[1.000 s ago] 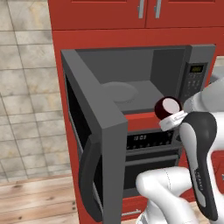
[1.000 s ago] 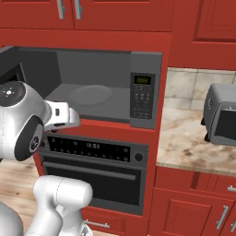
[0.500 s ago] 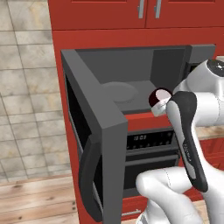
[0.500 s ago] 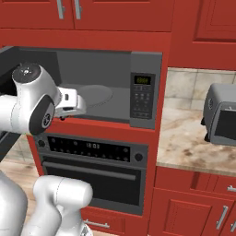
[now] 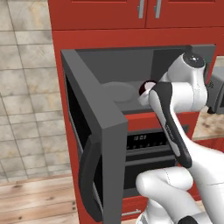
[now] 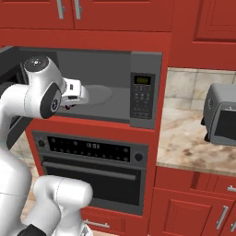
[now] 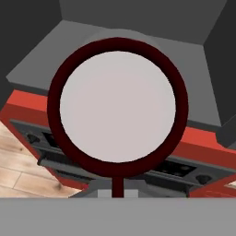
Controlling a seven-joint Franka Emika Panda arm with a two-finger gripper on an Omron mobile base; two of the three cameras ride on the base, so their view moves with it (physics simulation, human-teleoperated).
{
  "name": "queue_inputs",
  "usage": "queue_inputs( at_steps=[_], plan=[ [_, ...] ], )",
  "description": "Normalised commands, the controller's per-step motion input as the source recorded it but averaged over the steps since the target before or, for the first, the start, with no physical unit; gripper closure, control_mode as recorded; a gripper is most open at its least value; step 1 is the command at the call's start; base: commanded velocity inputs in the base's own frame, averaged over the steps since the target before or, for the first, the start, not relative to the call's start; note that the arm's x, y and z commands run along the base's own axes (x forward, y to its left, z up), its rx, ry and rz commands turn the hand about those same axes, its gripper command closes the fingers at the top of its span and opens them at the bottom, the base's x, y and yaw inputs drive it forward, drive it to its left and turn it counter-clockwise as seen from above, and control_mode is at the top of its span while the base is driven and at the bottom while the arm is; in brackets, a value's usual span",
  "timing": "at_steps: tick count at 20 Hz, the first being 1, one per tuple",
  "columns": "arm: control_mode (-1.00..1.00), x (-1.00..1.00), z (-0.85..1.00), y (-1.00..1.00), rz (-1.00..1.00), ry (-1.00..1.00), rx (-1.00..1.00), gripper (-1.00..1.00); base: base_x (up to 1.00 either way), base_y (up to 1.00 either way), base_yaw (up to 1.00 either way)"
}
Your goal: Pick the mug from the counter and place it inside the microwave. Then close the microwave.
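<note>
The dark red mug (image 5: 146, 88) with its white inside (image 7: 117, 106) hangs at the front opening of the microwave (image 5: 127, 61), just above the cavity floor's front edge and to the right of the round turntable (image 5: 117, 92). My gripper (image 6: 69, 103) is shut on the mug; the hand view looks straight down into it, with its handle (image 7: 117, 185) at the bottom between the jaws. The microwave door (image 5: 97, 131) with its thick black handle (image 5: 89, 175) stands swung wide open to the left. The keypad panel (image 6: 142, 96) is right of the cavity. The counter (image 6: 184, 140) lies further right.
A black-fronted oven (image 6: 94, 154) sits directly under the microwave. A silver-grey toaster oven (image 6: 223, 115) stands on the counter at the right. Red cabinets (image 6: 92, 14) hang above. My own arm (image 5: 175, 131) crosses in front of the cavity's right side.
The arm has swung the mug up and left, from below and right of the cavity's front edge into the microwave opening. The door has not moved.
</note>
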Motion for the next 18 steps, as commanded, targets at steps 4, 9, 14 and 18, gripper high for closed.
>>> queue_inputs(
  at_steps=[4,9,14,18],
  plan=[
    [-1.00,0.38,-0.03,0.21,0.00,0.00,0.00,1.00,0.00,0.00,0.00],
    [-1.00,0.09,-0.11,0.05,0.00,0.01,0.00,1.00,0.00,0.00,0.00],
    [-1.00,0.06,-0.19,0.03,0.00,0.04,0.00,1.00,0.00,0.00,0.00],
    [-1.00,0.08,-0.14,0.15,0.00,0.03,0.00,1.00,0.00,0.00,0.00]
  ],
)
